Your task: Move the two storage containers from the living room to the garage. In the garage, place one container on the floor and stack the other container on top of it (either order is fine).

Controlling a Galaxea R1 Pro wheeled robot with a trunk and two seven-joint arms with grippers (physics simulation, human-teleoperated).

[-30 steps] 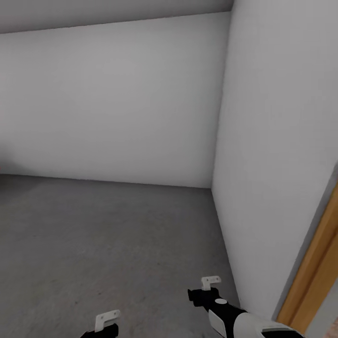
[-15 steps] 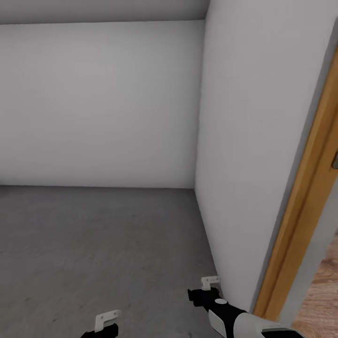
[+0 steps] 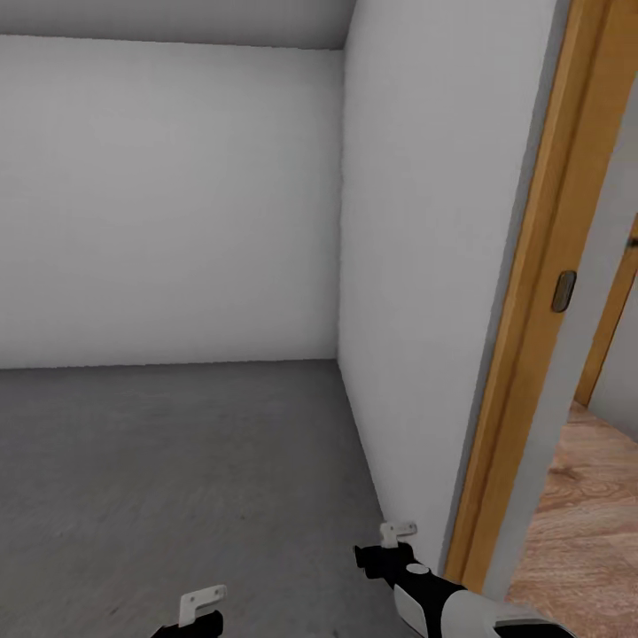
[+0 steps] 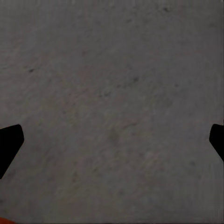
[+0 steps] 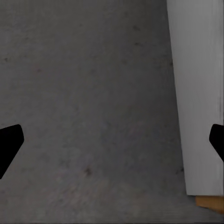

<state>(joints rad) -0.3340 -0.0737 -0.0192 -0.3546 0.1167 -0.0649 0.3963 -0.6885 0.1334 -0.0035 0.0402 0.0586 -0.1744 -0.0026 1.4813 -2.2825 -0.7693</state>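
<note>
Storage containers are lying nowhere I can identify; an orange sliver at the left wrist view's edge is too small to name. Both grippers, left [image 3: 202, 603] and right [image 3: 396, 534], are hanging low with jaws spread wide and empty over the garage floor [image 3: 177, 470], probably carried clear while driving. One wooden door frame [image 3: 532, 292] is standing beside one white wall [image 3: 416, 266].

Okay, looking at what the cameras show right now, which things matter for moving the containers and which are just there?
For the job:
- floor, dark grey concrete, where the stack goes
- left gripper, open, holding nothing
- right gripper, open, holding nothing

Just there:
- white walls
- wooden door frame
- wood-plank flooring beyond the doorway
</note>
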